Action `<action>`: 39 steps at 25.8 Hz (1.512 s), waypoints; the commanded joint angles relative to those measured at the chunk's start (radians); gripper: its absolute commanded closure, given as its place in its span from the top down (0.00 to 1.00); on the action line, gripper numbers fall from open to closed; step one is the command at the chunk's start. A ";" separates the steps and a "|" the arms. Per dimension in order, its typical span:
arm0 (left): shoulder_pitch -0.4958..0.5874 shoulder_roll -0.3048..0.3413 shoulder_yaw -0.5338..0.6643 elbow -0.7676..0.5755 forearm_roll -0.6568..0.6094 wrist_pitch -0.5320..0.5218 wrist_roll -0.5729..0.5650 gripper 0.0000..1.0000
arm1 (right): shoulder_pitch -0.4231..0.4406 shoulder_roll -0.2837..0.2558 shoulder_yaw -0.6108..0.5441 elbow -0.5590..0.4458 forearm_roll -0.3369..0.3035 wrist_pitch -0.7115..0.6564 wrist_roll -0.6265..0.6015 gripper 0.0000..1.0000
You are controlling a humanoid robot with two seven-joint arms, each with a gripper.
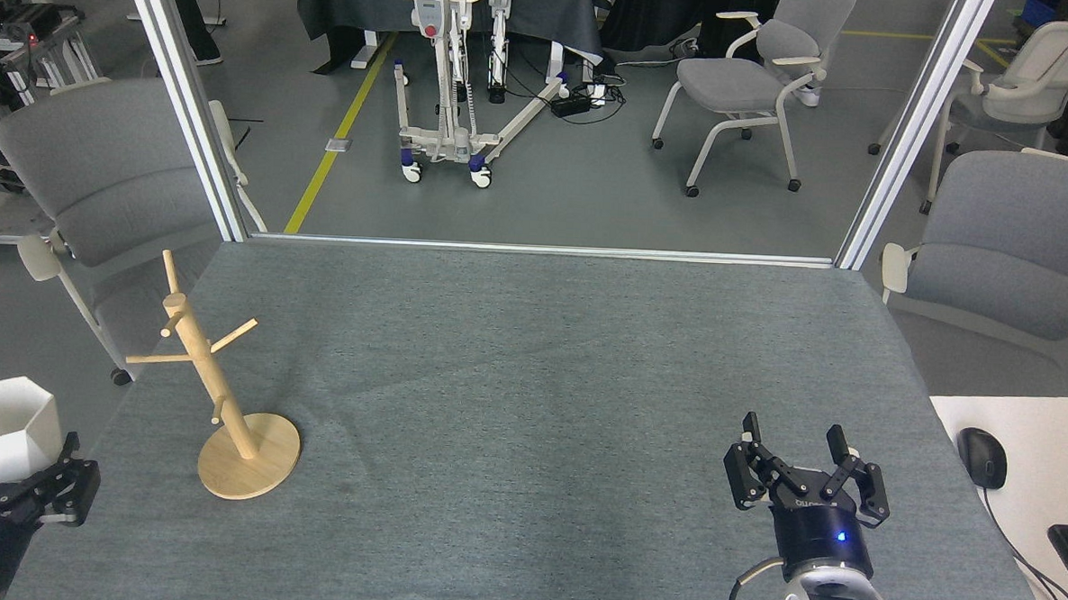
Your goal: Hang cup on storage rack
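A grey bench (530,381) is filling most of the view. The rack (223,395) is standing upright near the bench's left edge, its disc base resting flat and its pegs bare. The right gripper (805,456) is hovering over the bench's near right corner, its fingers spread apart and holding nothing. The left gripper (17,485) is sitting at the far left edge of the view, beyond the bench's edge, clamping the cup (1,425) at its base. The cup is sitting mouth-up, well left of the rack and not touching it.
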 commanded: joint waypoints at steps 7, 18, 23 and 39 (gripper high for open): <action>-0.091 0.003 -0.050 0.028 -0.093 0.005 -0.005 0.00 | -0.029 -0.001 0.000 0.022 -0.001 0.003 0.004 0.99; -0.103 -0.008 -0.148 0.019 -0.150 0.009 -0.006 0.00 | -0.055 -0.003 0.000 0.037 -0.001 0.003 0.009 1.00; -0.109 -0.018 -0.153 0.014 -0.162 0.009 -0.005 0.00 | -0.058 -0.004 0.000 0.042 -0.001 0.003 0.009 1.00; -0.097 -0.028 -0.235 0.010 -0.229 0.008 -0.009 0.00 | -0.072 0.000 0.000 0.042 -0.001 0.003 0.009 1.00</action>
